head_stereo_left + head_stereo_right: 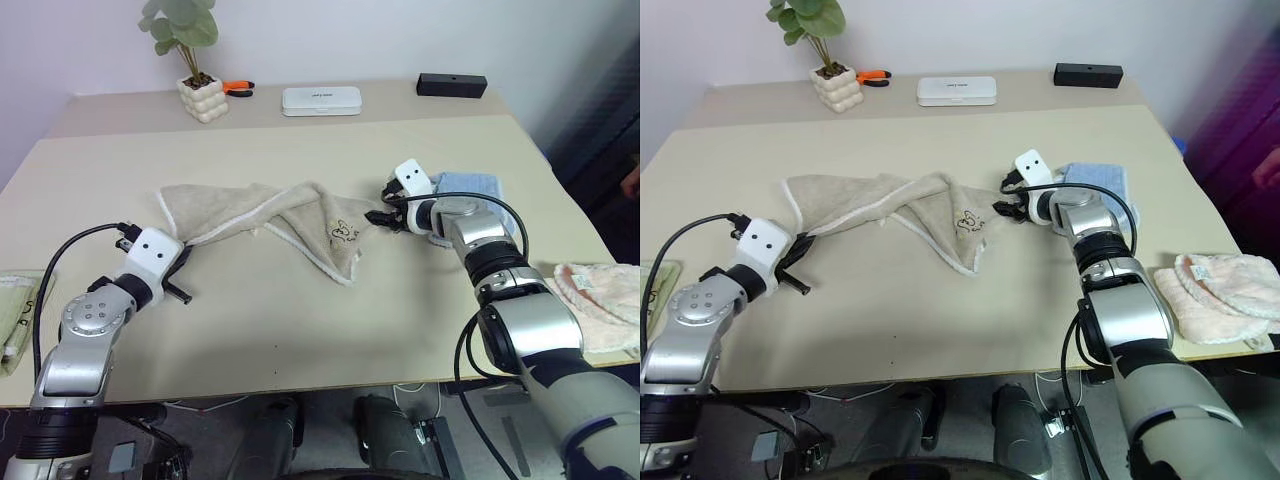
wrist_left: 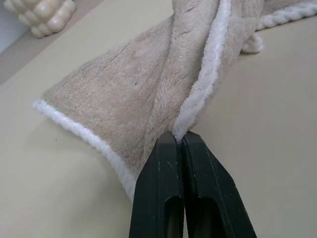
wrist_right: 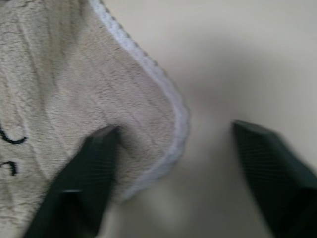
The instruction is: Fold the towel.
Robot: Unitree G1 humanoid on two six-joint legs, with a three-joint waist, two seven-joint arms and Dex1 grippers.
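now left claw [image 2: 179,144] pinches towel [image 1: 262,215]; right claw [image 3: 176,148] straddles its edge.

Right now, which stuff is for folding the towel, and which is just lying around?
For the job: towel, left gripper pinching its edge, right gripper open at its corner.

Lying about: blue cloth, pink cloth, plant, white case, black box.

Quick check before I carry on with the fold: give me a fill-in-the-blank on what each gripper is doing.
1. The left gripper is ____ on the beige towel's white edging.
2. The right gripper's jaws stand ____ around the towel's corner.
3. Behind the right gripper lies a light-____ towel.

Missing words: shut; open; blue
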